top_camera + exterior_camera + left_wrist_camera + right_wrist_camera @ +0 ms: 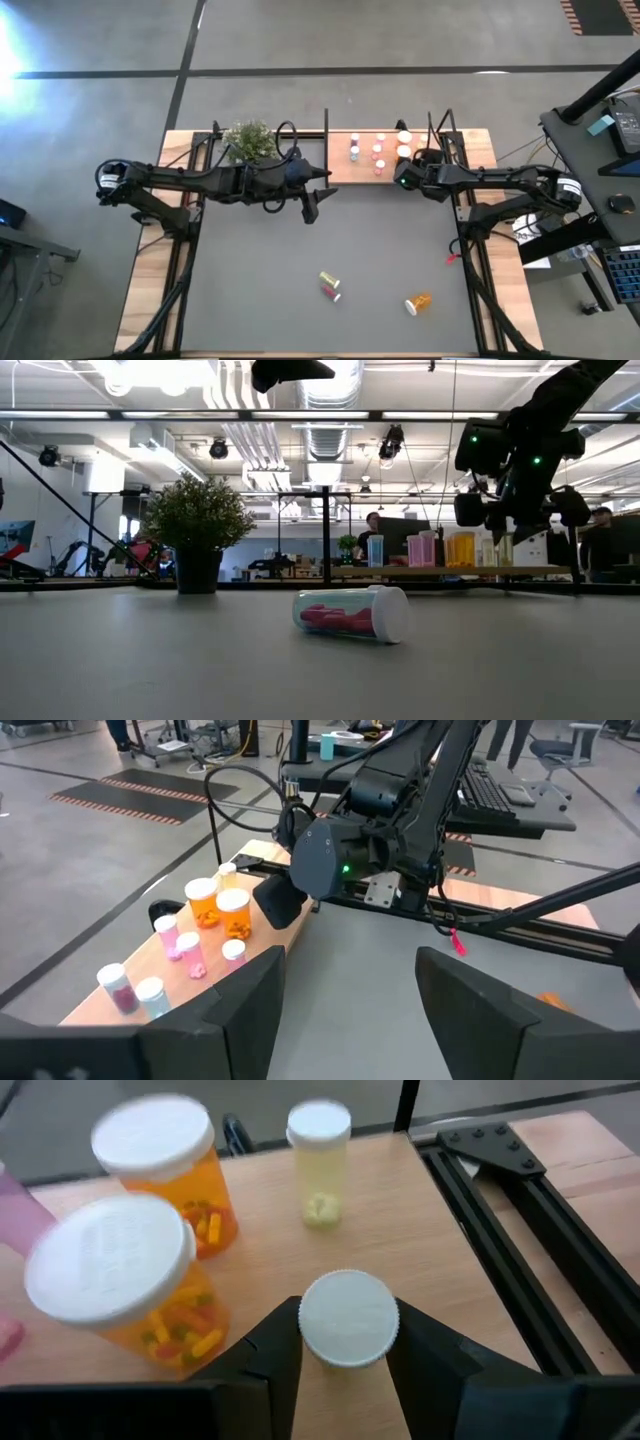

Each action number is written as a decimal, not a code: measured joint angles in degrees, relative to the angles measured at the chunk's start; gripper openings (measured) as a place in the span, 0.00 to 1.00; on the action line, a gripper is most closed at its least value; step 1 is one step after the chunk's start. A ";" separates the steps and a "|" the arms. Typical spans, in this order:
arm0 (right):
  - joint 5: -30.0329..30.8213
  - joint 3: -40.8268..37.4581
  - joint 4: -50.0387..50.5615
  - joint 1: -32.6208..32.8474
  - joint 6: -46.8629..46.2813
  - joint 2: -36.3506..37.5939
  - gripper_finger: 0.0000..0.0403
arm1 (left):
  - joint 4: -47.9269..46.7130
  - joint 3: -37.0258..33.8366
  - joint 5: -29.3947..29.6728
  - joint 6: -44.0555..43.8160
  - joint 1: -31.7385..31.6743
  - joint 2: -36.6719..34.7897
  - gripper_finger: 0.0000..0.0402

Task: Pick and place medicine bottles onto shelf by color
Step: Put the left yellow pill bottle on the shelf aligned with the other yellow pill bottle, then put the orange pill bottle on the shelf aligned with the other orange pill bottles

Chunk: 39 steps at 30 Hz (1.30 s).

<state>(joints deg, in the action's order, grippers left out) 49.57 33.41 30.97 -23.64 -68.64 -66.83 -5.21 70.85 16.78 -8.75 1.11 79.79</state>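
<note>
Now my right gripper (345,1342) sits over the shelf (440,1280), its fingers narrow around a white-capped bottle (348,1318); whether they grip it or have just begun to let go I cannot tell. Two orange bottles (160,1295) stand just beside it and a yellowish one (319,1165) a little beyond. If I pull away crooked, a finger could catch the cap and tip the bottle into the orange pair. My left gripper (312,203) hangs half open above the table (380,260), holding nothing. Three bottles lie on their sides near the front: a yellow-green one (329,279), a pink one (331,292), an orange one (417,302). They could roll when nudged.
</note>
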 joint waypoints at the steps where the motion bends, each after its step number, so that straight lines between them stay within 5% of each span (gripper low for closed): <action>1: -0.33 0.00 0.15 0.00 0.19 0.00 0.33 | -0.01 0.00 0.00 -0.02 0.01 0.02 0.52; 15: -4.72 0.00 0.01 0.00 -0.53 0.07 0.49 | 0.04 0.00 0.00 -0.09 0.01 0.00 0.52; 24: -8.80 0.00 -0.01 0.11 -1.68 1.73 0.50 | -0.17 0.00 0.00 -0.09 0.01 0.00 0.52; 39: -24.34 0.03 0.50 0.43 -1.78 2.53 0.50 | -0.35 0.00 -0.02 -0.10 0.04 0.00 0.52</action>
<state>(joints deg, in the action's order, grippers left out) 25.23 33.44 31.47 -23.21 -70.41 -64.30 -5.56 70.85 16.75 -8.84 1.15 79.79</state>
